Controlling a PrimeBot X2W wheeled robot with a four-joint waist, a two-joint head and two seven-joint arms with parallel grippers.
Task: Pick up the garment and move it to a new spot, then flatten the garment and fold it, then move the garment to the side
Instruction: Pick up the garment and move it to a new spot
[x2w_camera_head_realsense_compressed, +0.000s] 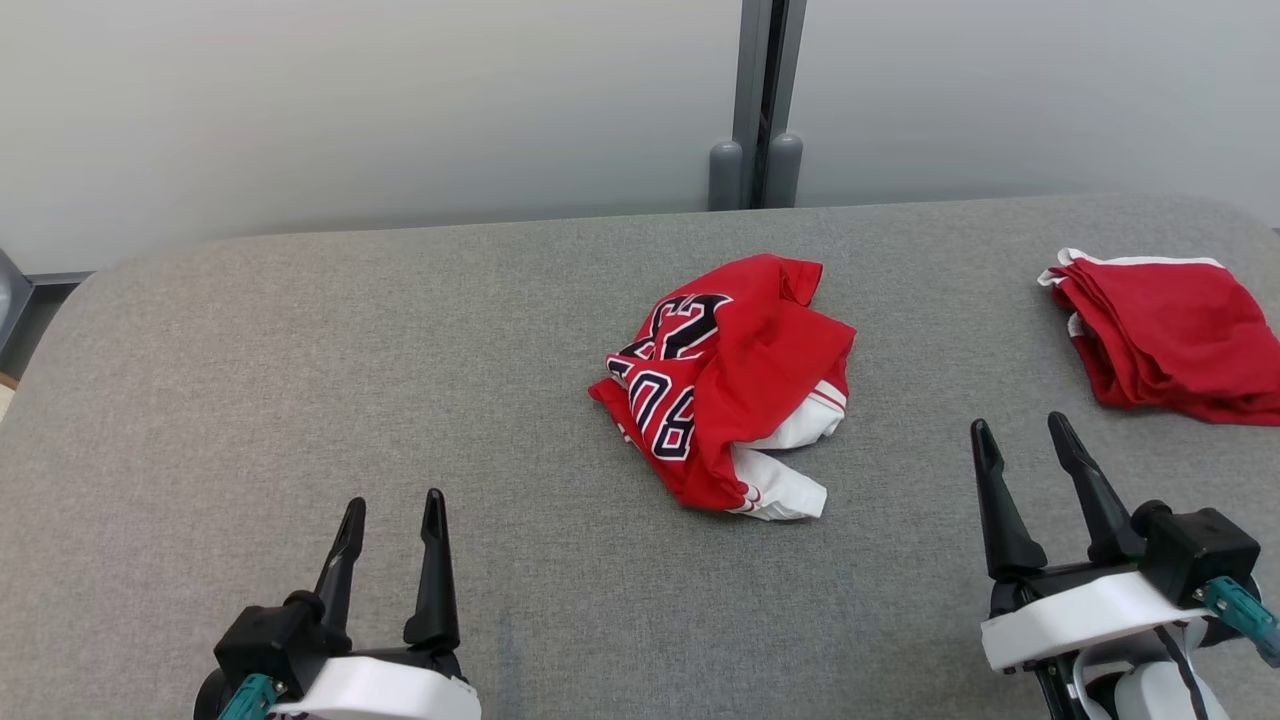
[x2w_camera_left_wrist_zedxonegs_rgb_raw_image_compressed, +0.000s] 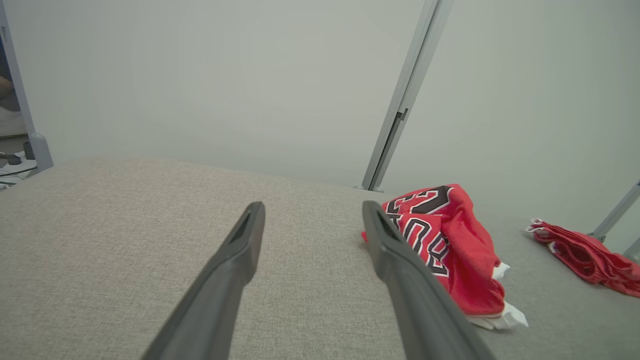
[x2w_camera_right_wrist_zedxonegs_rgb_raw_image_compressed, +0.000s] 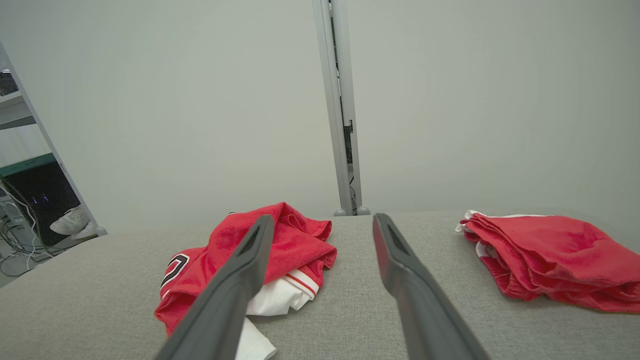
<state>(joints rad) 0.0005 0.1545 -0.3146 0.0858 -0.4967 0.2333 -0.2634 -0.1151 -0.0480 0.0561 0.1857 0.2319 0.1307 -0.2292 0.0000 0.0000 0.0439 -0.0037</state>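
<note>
the garment (x2w_camera_head_realsense_compressed: 730, 385), a red jersey with dark white-edged lettering and a white part poking out underneath, lies in a crumpled heap near the middle of the grey cloth-covered tabletop (x2w_camera_head_realsense_compressed: 300, 420), touching neither claw. the left claw (x2w_camera_head_realsense_compressed: 393, 500) hangs low at the near left, fingers spread with nothing between them. the right claw (x2w_camera_head_realsense_compressed: 1020, 422) sits at the near right, likewise spread and empty. both arms look parked in a ready pose flanking the heap, so i judge the first step, picking the garment up, is not yet begun. in the right wrist view the heap lies just ahead, partly behind one finger, so that arm looks the nearer of the two. in the left wrist view the heap sits off to the side, past a finger. the bunching hides hems and shoulders, so a first pinch would likely take a raised fold on top rather than a true edge. a folded red pile (x2w_camera_head_realsense_compressed: 1160, 335) rests at the far right of the tabletop, well apart from the heap. it is probably the side spot for finished pieces, and it narrows the room there. the wide grey stretch left of the heap looks a likely new spot. behind the far edge stand a grey post (x2w_camera_head_realsense_compressed: 757, 100) and a pale wall (x2w_camera_head_realsense_compressed: 300, 120), out of the path.
</note>
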